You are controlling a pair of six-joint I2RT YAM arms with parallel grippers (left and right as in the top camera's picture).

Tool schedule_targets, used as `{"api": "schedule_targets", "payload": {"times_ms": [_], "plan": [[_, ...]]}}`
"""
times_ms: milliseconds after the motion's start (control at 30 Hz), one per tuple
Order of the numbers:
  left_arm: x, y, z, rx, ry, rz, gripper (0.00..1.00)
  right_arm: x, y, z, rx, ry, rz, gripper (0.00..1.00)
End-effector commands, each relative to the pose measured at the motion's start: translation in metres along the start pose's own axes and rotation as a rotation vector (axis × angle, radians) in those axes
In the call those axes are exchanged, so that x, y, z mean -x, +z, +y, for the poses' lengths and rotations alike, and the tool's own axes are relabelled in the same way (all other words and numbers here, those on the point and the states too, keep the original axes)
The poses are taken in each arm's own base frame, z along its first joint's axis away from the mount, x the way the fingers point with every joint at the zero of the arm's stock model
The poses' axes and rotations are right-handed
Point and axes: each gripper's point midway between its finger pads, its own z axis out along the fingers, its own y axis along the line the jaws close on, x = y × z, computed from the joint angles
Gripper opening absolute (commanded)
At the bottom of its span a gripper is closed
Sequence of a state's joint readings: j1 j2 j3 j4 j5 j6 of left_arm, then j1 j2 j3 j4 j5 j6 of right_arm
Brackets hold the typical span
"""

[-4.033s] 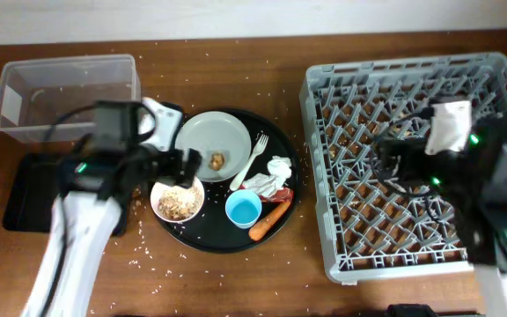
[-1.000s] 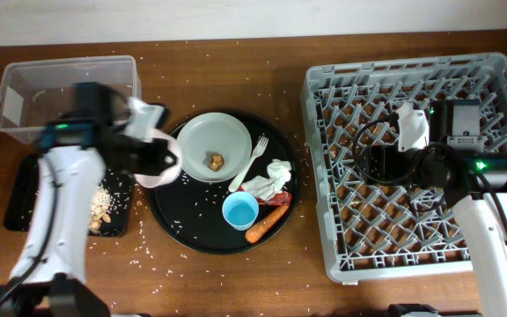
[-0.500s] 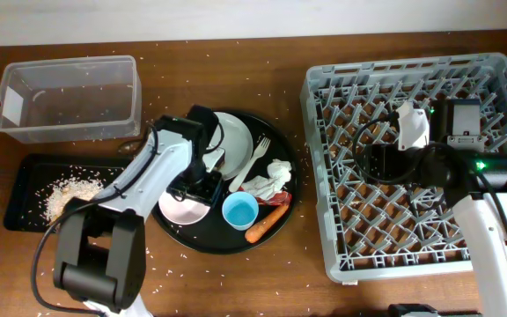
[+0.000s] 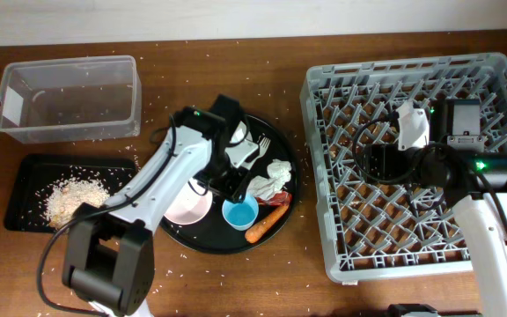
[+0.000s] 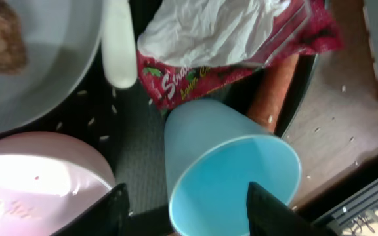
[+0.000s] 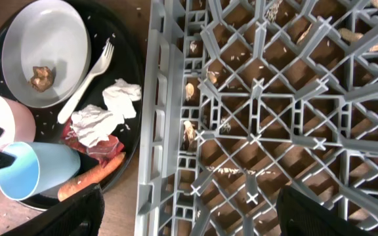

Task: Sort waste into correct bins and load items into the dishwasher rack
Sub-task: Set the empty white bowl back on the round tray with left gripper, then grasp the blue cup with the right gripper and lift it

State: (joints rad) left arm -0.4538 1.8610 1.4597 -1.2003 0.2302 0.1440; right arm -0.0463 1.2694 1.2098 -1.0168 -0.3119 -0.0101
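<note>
Wooden table point(image 4: 236, 70); left pincer point(image 5: 186, 196) straddles blue cup point(image 5: 241, 164).

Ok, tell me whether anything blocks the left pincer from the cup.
Nothing visible does. The left pincer is open at the cup, which shows between its fingers. The bowl lies close by one finger and might get nudged.

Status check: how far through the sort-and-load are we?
Done: the oat scraps lie in the black tray, and the bowl sits empty. In hand: the left hand hangs open over the blue cup. Left: brown chunk on the plate, carrot, napkin and wrapper need binning; plate, bowl, cup and fork need racking. The rack holds no dishes yet.
</note>
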Motion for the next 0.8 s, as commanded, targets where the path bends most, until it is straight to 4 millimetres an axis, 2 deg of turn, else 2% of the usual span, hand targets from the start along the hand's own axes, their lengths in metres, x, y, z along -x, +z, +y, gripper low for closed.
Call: {"api": "schedule_targets", "payload": {"times_ms": [0, 33, 100, 167, 233, 333, 367, 400, 467, 533, 600, 700, 767], "plan": [[-0.015, 0.024, 0.006, 0.012, 0.006, 0.053, 0.27, 0.003, 0.002, -0.004, -0.011, 0.005, 0.001, 0.83], [-0.014, 0.024, 0.011, 0.04, -0.005, 0.05, 0.16, 0.003, 0.003, -0.004, -0.011, 0.007, 0.007, 0.83], [-0.01, 0.024, 0.017, 0.074, -0.021, 0.033, 0.04, 0.002, 0.008, -0.006, -0.011, 0.013, 0.024, 0.83], [-0.006, 0.023, 0.017, 0.076, -0.024, 0.017, 0.0, 0.002, 0.01, -0.006, -0.009, 0.014, 0.029, 0.81], [0.005, 0.009, 0.009, 0.023, -0.036, -0.021, 0.0, 0.004, 0.008, 0.002, 0.034, 0.012, 0.018, 0.8], [0.048, -0.061, -0.014, -0.17, -0.026, -0.204, 0.0, 0.027, -0.003, 0.047, 0.293, -0.029, -0.073, 0.8], [0.067, -0.098, -0.016, -0.268, -0.03, -0.319, 0.0, 0.042, -0.011, 0.065, 0.403, -0.065, -0.135, 0.8], [0.076, -0.116, -0.015, -0.327, -0.03, -0.383, 0.0, 0.051, -0.016, 0.072, 0.446, -0.068, -0.173, 0.81], [0.097, -0.163, -0.017, -0.566, 0.012, -0.577, 0.0, 0.085, -0.029, 0.085, 0.53, -0.069, -0.299, 0.91], [0.104, -0.187, -0.021, -0.711, 0.068, -0.67, 0.0, 0.101, -0.04, 0.096, 0.605, -0.109, -0.37, 0.97], [0.107, -0.21, -0.025, -0.85, 0.144, -0.751, 0.0, 0.119, -0.052, 0.117, 0.709, -0.197, -0.447, 0.99], [0.105, -0.23, -0.033, -0.958, 0.223, -0.803, 0.0, 0.123, -0.041, 0.152, 0.828, -0.317, -0.46, 0.99], [0.105, -0.233, -0.034, -0.973, 0.229, -0.806, 0.0, 0.117, -0.029, 0.173, 0.911, -0.367, -0.423, 0.99]]}}
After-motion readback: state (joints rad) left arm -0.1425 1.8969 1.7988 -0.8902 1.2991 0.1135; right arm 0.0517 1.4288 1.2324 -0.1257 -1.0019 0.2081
